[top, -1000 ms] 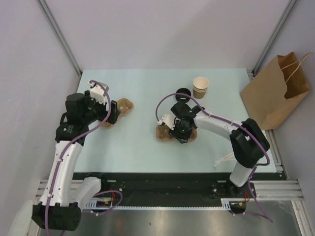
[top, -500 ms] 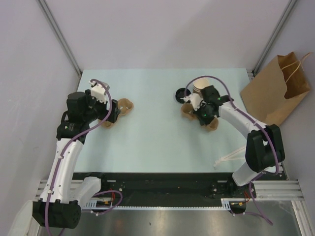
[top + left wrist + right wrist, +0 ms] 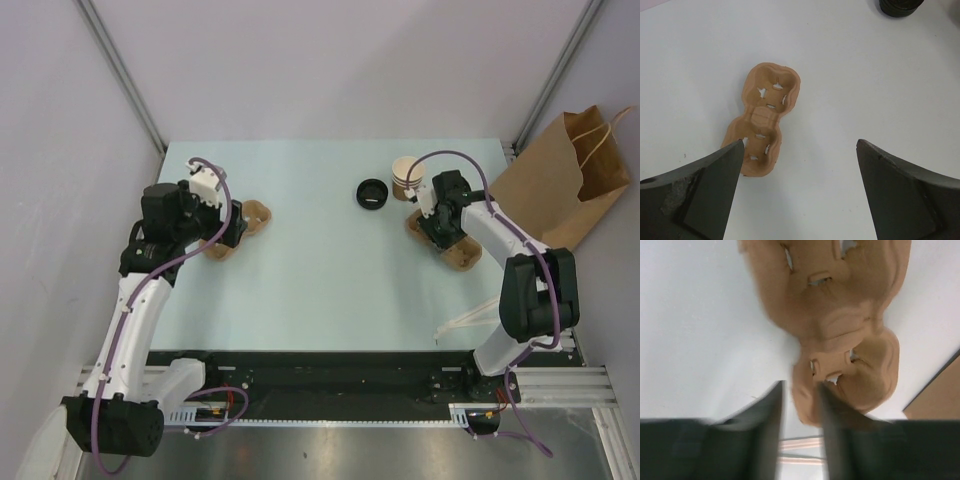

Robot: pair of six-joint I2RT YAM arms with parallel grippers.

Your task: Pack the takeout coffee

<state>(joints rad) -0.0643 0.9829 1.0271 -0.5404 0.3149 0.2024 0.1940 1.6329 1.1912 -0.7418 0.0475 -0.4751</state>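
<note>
The takeout coffee (image 3: 407, 177), a stack of tan paper cups with no lid, stands upright at the back of the table, apart from both grippers. My right gripper (image 3: 440, 226) is just right of it, low over a brown pulp cup tray (image 3: 463, 256). In the right wrist view the jaws (image 3: 800, 387) straddle that tray's (image 3: 840, 315) near rim, slightly apart, and a sliver of table shows beside the left finger. My left gripper (image 3: 800, 145) hangs wide open over bare table, with a second pulp tray (image 3: 765, 117) by its left finger.
A small black lid (image 3: 372, 192) lies left of the cups. A brown paper bag (image 3: 565, 185) leans at the table's right edge, close to the right tray. Pale sticks (image 3: 455, 325) lie near the front right. The second tray (image 3: 258, 212) sits at the left.
My right arm has swung from the table's middle to the right, bringing the pulp tray beside the bag, and its jaws are just starting to open. The left arm has barely moved.
</note>
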